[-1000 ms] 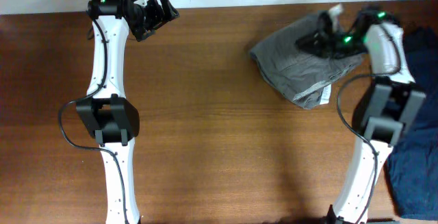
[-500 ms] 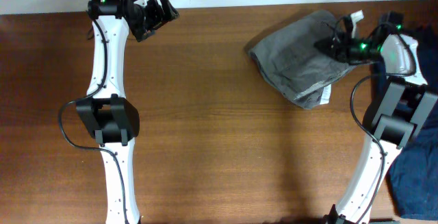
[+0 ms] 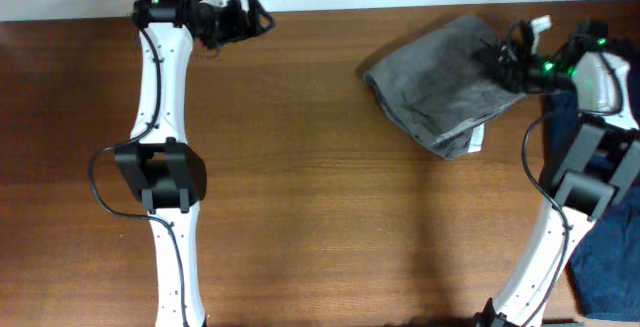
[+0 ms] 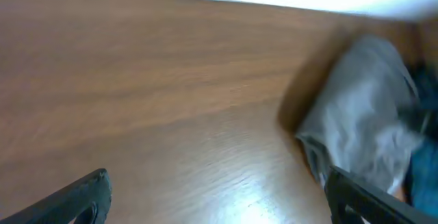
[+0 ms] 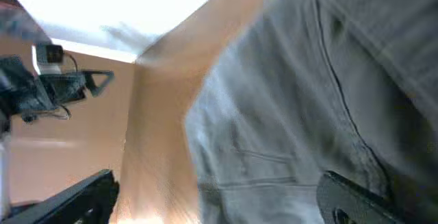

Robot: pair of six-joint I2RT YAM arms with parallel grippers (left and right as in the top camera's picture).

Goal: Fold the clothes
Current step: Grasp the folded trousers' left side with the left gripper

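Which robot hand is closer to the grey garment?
The right. The right gripper is at the grey garment's right edge, jaws open; the left gripper is far off across the table, near its back edge.

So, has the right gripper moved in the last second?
Yes. Against the table, the right gripper has slid rightward, from over the middle of the grey garment to its right edge.
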